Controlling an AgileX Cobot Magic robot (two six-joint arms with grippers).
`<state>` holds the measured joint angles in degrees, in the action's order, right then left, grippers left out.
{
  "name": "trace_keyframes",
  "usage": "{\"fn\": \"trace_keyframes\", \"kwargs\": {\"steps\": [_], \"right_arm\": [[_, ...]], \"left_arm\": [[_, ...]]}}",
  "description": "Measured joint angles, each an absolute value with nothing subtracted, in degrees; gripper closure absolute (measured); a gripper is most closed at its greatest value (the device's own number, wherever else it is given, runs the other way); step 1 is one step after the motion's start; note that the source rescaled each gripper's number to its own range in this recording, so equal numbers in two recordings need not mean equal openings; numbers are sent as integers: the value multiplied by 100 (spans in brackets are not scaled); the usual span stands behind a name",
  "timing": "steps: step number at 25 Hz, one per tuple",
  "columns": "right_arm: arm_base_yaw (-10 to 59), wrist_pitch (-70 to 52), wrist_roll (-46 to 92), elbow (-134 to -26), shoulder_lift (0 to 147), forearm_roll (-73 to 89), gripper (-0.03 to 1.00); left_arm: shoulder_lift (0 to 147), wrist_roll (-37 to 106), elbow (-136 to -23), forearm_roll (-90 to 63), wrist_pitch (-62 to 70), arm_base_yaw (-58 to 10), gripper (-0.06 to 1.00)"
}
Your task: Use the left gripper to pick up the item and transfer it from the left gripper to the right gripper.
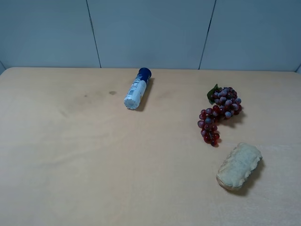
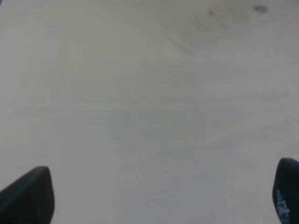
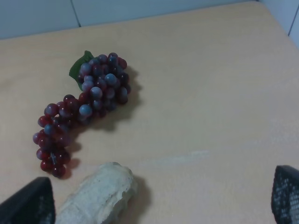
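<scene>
The pale beige bread loaf (image 1: 239,165) lies on the table at the right front. It also shows in the right wrist view (image 3: 98,193), close to one black fingertip (image 3: 30,205). Neither arm shows in the high view. My left gripper (image 2: 159,198) is open, its two black fingertips far apart over bare table, with nothing between them. My right gripper (image 3: 161,203) is open and empty, well above the table.
A red-purple grape bunch (image 1: 218,113) with a green leaf lies behind the loaf, also in the right wrist view (image 3: 84,105). A white blue-capped bottle (image 1: 137,89) lies on its side at the back middle. The wooden table (image 1: 70,155) ends at a grey wall.
</scene>
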<state>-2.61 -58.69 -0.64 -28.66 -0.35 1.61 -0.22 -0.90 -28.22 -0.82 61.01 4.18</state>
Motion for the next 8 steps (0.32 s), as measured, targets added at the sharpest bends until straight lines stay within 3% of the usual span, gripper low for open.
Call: {"fn": "trace_keyframes", "kwargs": {"steps": [8], "right_arm": [[-261,-5869,-64,-2866,-35,161,-3]], "left_arm": [[-22,-90,-2822,-82,6101,418,5]]}}
